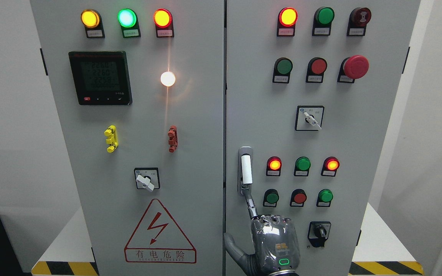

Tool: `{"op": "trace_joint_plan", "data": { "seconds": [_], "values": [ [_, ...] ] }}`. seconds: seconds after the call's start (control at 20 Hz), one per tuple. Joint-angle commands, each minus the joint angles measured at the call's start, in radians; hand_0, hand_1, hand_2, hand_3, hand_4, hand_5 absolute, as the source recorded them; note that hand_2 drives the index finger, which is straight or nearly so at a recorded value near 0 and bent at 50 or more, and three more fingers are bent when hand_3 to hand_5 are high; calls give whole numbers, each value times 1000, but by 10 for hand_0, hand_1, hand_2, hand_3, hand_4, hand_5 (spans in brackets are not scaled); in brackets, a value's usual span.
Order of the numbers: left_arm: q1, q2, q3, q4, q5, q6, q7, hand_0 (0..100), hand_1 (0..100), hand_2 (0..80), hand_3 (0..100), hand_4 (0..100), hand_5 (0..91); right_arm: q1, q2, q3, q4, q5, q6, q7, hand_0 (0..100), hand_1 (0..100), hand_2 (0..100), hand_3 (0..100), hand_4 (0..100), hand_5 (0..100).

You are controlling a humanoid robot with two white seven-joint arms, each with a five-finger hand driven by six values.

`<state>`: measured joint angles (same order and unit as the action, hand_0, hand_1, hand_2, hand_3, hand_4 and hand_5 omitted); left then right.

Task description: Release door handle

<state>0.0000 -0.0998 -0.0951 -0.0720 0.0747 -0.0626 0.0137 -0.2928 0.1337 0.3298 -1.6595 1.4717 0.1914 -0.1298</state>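
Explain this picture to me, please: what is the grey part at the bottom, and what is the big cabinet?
A camera on a humanoid robot's head took it, facing a grey electrical cabinet with two doors. They carry lamps, buttons, turning switches, a meter screen and a lightning warning sign. The grey part is the right robot hand. It holds nothing; one finger stretches up to the lower end of the white door handle. The left hand is out of view.

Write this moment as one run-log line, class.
right hand: mostly closed, below door handle | one finger at handle's lower end | handle: upright, not gripped | left hand: not in view
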Motion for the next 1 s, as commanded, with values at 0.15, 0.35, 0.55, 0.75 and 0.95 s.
{"op": "trace_joint_plan", "data": {
  "seconds": [0.15,0.35,0.55,0.75,0.95],
  "values": [
    [17,0,0,0,1,0,0,120,556,0,0,0,0,0,0,2,-49,6,-1,-1,273,222,116,1000,1000,1000],
    [17,0,0,0,0,0,0,120,556,0,0,0,0,0,0,2,-51,7,-1,-1,273,223,120,1000,1000,1000],
    [17,0,0,0,1,0,0,120,556,0,0,0,0,0,1,2,-57,7,-1,-1,272,226,123,1000,1000,1000],
    [17,0,0,0,-1,0,0,120,556,0,0,0,0,-3,1,2,-62,7,-1,-1,272,228,128,1000,1000,1000],
    [17,0,0,0,1,0,0,120,556,0,0,0,0,-3,1,3,-65,9,-1,-1,272,231,133,1000,1000,1000]
  ]
}}
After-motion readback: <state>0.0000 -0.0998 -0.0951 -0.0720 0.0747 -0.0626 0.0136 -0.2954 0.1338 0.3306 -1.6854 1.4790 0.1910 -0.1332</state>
